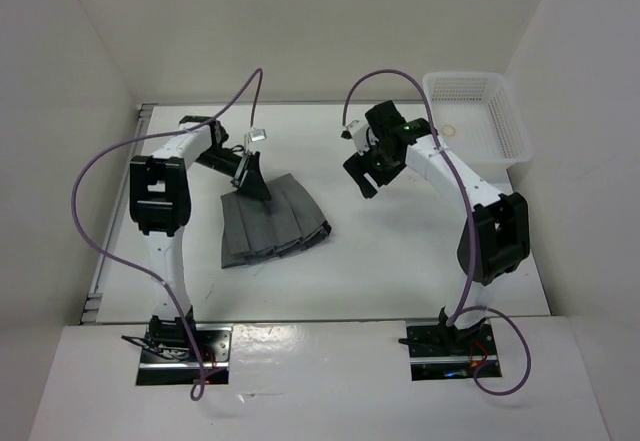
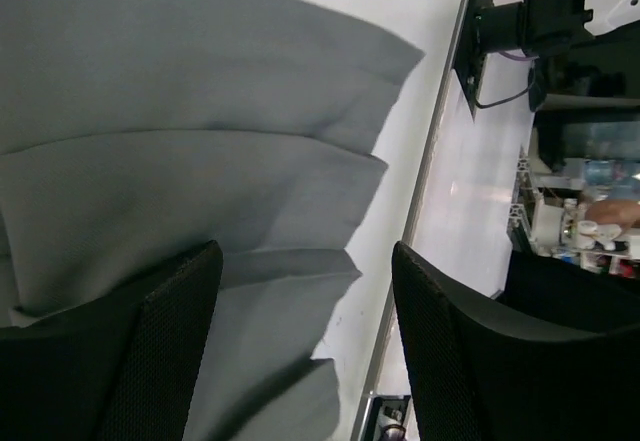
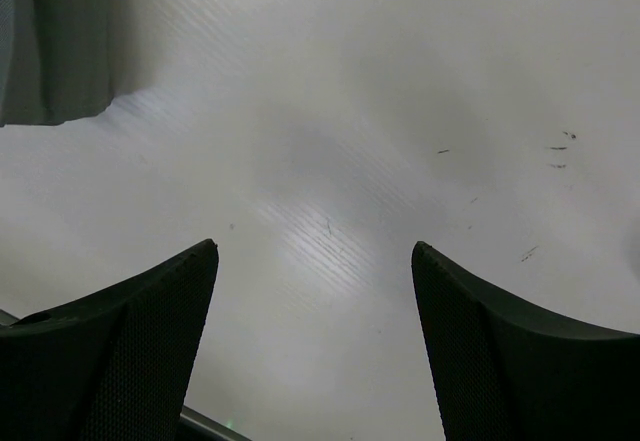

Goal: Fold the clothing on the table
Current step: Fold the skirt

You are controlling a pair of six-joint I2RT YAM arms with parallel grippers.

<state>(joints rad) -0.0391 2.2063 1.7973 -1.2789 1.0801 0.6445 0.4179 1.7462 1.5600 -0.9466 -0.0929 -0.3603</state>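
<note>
Basket (image 1: 478, 111): white plastic mesh, rectangular, upright, far right.
Round disc (image 1: 450, 132): small, pale tan, at the basket's left wall (inside or outside, cannot tell).
Walls (image 1: 300, 21): plain white; left, far, right.
Clutter (image 2: 590, 223): blurred shelf items.

The skirt (image 1: 272, 223) lies on the worktop (image 1: 400, 261) left of centre, with the left pincer (image 1: 252, 177) over its far edge. The right pincer (image 1: 362, 177) hangs to its right above the worktop, and the basket (image 1: 518, 133) sits in the far right corner

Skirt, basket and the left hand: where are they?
skirt (image 1: 270, 223), top view, middle of the grey pleats.
basket (image 1: 512, 121), top view, right wall.
left hand (image 2: 307, 261), left wrist view, gap between its fingertips.
</note>
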